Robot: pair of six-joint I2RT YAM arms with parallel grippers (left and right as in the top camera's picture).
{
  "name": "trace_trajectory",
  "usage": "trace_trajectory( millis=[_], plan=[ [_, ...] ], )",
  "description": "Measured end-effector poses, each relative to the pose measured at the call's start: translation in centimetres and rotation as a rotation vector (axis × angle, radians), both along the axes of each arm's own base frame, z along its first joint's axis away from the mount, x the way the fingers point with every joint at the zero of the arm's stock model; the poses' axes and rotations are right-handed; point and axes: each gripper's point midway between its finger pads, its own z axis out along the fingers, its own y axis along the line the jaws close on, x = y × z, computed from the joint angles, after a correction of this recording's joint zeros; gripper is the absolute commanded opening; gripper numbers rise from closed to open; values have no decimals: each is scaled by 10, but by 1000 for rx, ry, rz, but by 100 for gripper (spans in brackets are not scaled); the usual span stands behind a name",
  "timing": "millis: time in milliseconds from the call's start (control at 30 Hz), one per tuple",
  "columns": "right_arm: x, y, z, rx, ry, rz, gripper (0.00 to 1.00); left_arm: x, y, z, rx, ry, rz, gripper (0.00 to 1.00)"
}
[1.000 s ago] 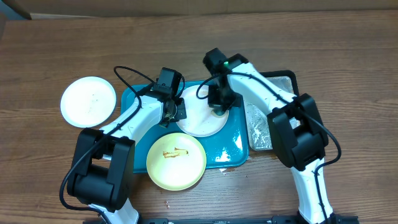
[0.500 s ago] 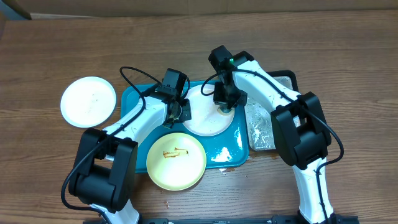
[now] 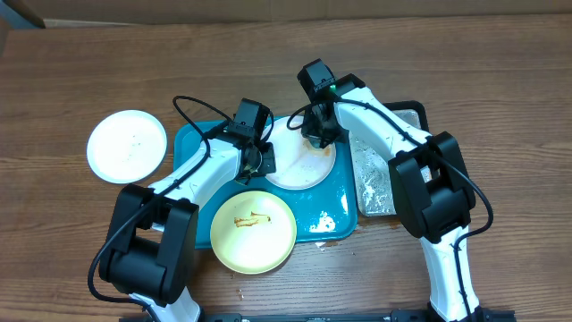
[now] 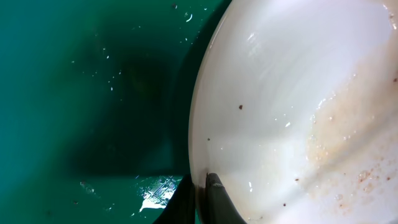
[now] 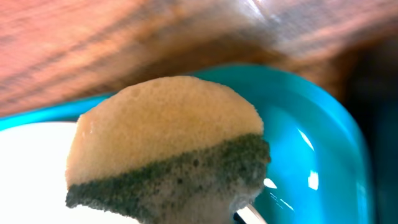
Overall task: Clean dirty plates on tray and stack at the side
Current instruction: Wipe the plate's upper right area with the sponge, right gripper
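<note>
Where the wooden table [image 3: 500, 54] spreads under both my arms, the teal tray [image 3: 335, 210] takes up its middle, wet and shining on its bare right part. Just beside that tray, on my right, sits the black tray [image 3: 404, 105] with foamy grey water in it.

A white plate [image 3: 295, 170] lies inside the teal tray, in its upper middle. A thin brownish film and fine specks cover the part of its face nearer my right arm. A yellow-green plate [image 3: 253, 231] sits across the teal tray's front rim, partly on the tray and partly over the table, with a brown smear in its centre. A second white plate [image 3: 127, 146] rests alone on the table, well apart to my left and outside both trays.

My right gripper [image 3: 317, 139] is closed on a sponge [image 5: 168, 143], tan with its green scouring layer lowest, held over the right edge of the white plate in the tray. Whether the sponge touches the plate is hidden.

My left gripper [image 4: 200, 186] has its fingers [image 4: 214, 193] pinched narrowly on that plate's left rim.
</note>
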Motion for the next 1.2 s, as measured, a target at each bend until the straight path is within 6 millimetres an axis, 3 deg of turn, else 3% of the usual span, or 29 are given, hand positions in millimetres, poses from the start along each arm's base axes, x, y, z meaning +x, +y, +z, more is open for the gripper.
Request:
trace_trajectory(
  millis=[367,600,933,1100,1200],
  plan=[
    [24,38,5,231,-63,28,4,-1,2,0,11,3,2,4],
    [21,53,11,332,-40,101,4,-1,5,-1,27,4,6,4],
    [-1,-3,18,6,56,45,4,1,5,0,28,-7,6,4],
    [10,-38,29,-171,4,28,4,-1,4,-1,33,-3,1,4],
    [16,-48,33,-218,-18,45,4,-1,4,-1,33,-3,-1,4]
  ],
)
